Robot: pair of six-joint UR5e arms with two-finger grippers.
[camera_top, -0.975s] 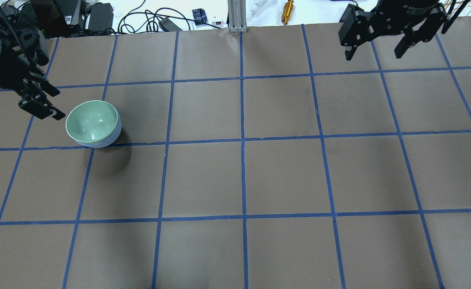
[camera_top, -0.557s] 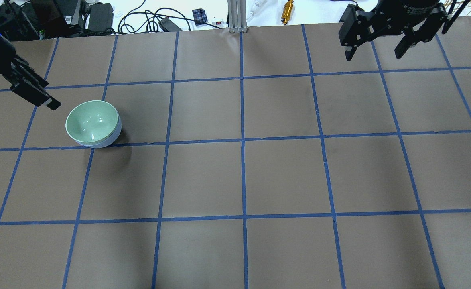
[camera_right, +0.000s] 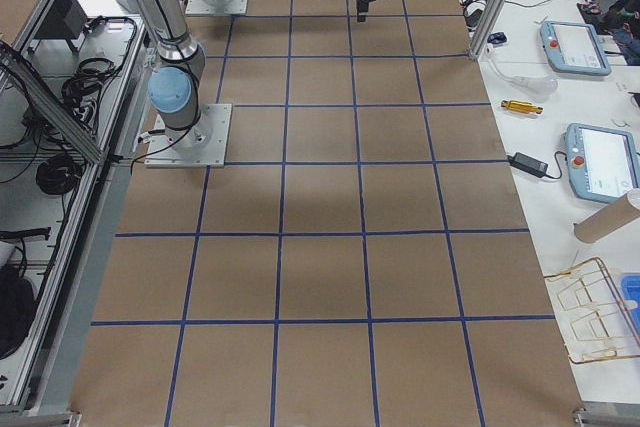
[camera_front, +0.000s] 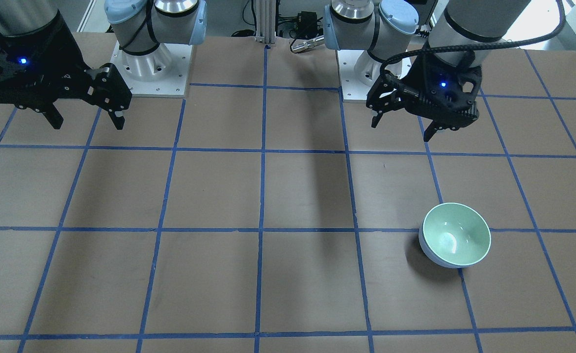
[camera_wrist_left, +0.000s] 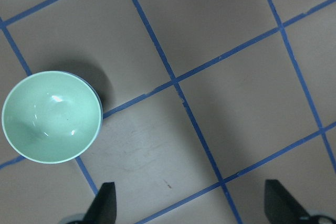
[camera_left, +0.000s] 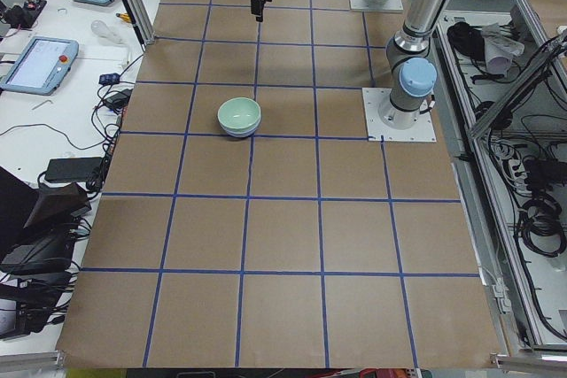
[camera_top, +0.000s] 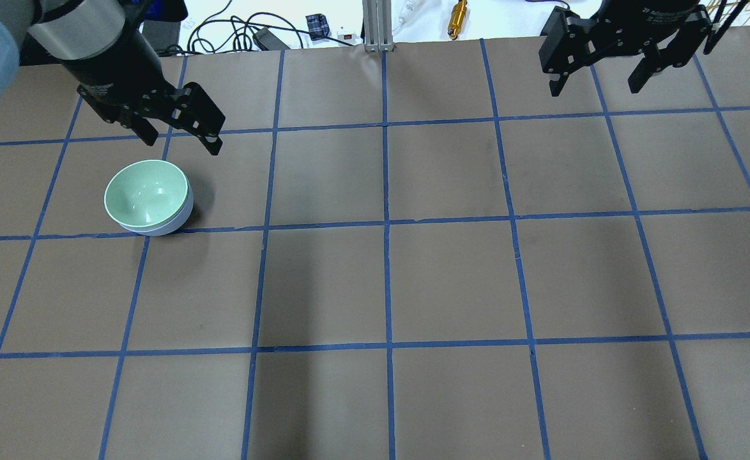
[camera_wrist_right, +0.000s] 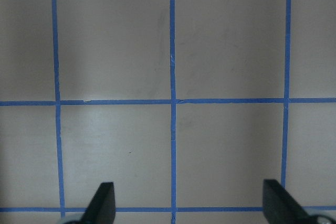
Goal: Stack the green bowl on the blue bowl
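Observation:
The mint-green bowl sits nested inside the pale blue bowl, of which only a sliver of outer wall shows. The stack stands on the table's left part, but on the right in the front-facing view with the green bowl in the blue bowl, and on the left in the left wrist view. My left gripper is open and empty, raised clear of the stack; it also shows in the front-facing view. My right gripper is open and empty, high over the far right of the table, far from the bowls.
The brown table cover carries a blue tape grid. Cables, power bricks and a gold cylinder lie past the far edge, beside an aluminium post. The arm bases stand at the robot's side.
My left gripper has swung away from the left side of the bowl stack and now hangs higher, on its far right side. The bowls and the right arm have not moved.

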